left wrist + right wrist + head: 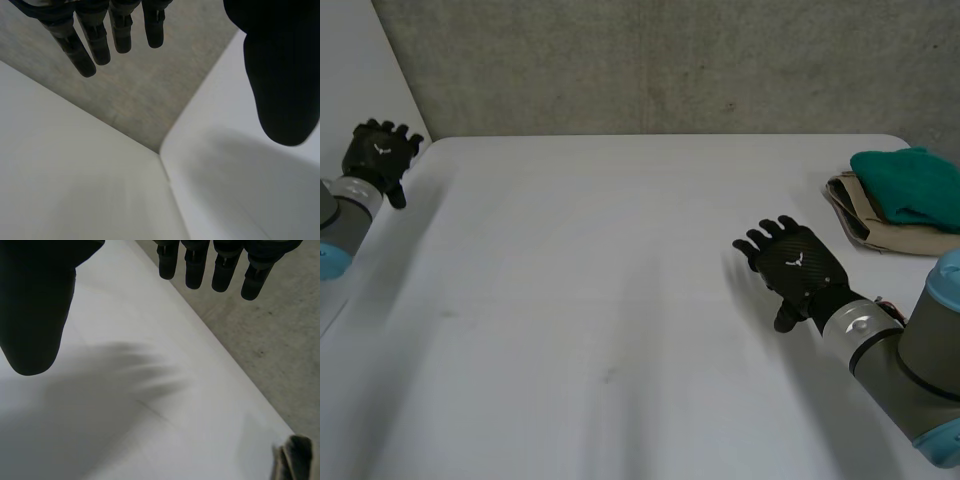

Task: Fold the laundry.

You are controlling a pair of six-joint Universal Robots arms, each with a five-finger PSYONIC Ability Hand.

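The laundry sits in a small stack near the right edge of the desk (600, 290), towards the back. A teal cloth (910, 183) lies on top of a tan cloth (880, 232). The right hand (798, 268) is by far the nearer one. The stack lies off to that hand's right and a little further back, near it but not touching. The left hand (380, 152) is well apart from the stack, out at the desk's far left corner by the wall (650, 60).

Both hands are spread wide, fingers straight and thumbs held out, and neither has hold of anything. The right hand is over the white desk surface with its palm down and its fingers pointing away from the stack, towards the back left. Its wrist view catches a corner of the tan cloth off to one side of the fingers.

The teal cloth looks thick and soft, bunched into a rounded lump with a few loose creases, wider across than it is deep. The tan cloth under it is flatter, with layered edges showing at the end nearest the right hand. Its long side seems to run from back left to front right. Both look roughly folded already, though the teal one is less tidy.

Any reach for the stack would best fall to the right hand, turning to its right
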